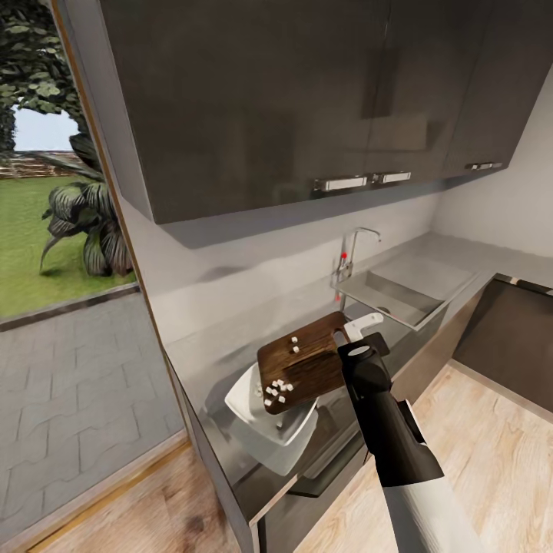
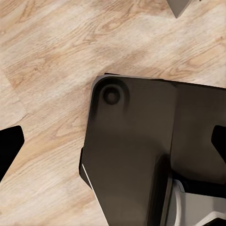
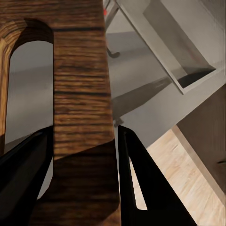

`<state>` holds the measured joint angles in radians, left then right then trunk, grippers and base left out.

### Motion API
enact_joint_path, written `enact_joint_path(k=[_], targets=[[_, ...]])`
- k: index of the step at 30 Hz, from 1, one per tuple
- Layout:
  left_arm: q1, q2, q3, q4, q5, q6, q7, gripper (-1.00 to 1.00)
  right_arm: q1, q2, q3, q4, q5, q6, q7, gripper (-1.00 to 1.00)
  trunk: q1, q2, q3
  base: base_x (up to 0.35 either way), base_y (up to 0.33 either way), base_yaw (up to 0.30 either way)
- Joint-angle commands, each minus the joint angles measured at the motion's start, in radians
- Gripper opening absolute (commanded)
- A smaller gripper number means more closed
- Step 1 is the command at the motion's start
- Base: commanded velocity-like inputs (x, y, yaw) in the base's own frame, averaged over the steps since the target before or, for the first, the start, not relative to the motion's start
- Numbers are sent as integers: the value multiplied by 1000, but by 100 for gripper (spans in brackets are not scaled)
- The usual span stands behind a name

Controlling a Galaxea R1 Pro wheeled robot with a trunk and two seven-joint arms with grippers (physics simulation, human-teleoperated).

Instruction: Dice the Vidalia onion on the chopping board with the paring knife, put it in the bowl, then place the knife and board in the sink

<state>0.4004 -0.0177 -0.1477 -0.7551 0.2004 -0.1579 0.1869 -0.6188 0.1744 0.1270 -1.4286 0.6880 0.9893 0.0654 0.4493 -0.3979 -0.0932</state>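
- worktop (image 1: 230, 338): long grey glossy run along the wall; the bowl is the landmark for everything below.
- sink (image 1: 399, 296): set into the worktop well beyond the bowl, chrome tap behind it.
- chopping board (image 1: 303, 361): held tilted directly over the bowl. Rigid wood, probably some weight, so likely to lever in the grip; slot-handle end is the right hold.
- bowl (image 1: 265, 422): white, square, on the worktop near its front edge.
- right gripper (image 3: 84, 155): jaws clamped across the board's handle end, beside the slot.
- left gripper (image 2: 113, 141): jaws wide, empty, above the wooden floor.
- diced onion (image 1: 276, 390): tiny white cubes, light, loose; most sit at the board's low edge above the bowl.
- Head view gives the board-over-bowl alignment; the right wrist view gives the clamp contact.
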Motion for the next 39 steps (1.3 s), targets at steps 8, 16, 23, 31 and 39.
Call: enact_joint_path(k=[8, 16, 23, 31, 39], targets=[[0, 1, -5, -1, 10, -3, 6, 100, -1, 0, 1, -12, 17, 4, 7, -100, 1, -2, -2, 0, 0, 0], [0, 1, -5, -1, 10, -3, 6, 100, -1, 0, 2, -17, 18, 4, 7, -100, 1, -2, -2, 0, 0, 0], [0, 1, -5, -1, 10, -3, 6, 100, -1, 0, 4, -42, 65, 4, 7, -100, 1, -2, -2, 0, 0, 0], [0, 1, -5, -1, 10, -3, 6, 100, -1, 0, 55, -45, 109, 3, 7, -100, 1, -2, -2, 0, 0, 0], [0, 1, -4, -1, 10, -3, 6, 100, -1, 0, 58, -63, 110, 4, 7, -100, 1, -2, -2, 0, 0, 0]])
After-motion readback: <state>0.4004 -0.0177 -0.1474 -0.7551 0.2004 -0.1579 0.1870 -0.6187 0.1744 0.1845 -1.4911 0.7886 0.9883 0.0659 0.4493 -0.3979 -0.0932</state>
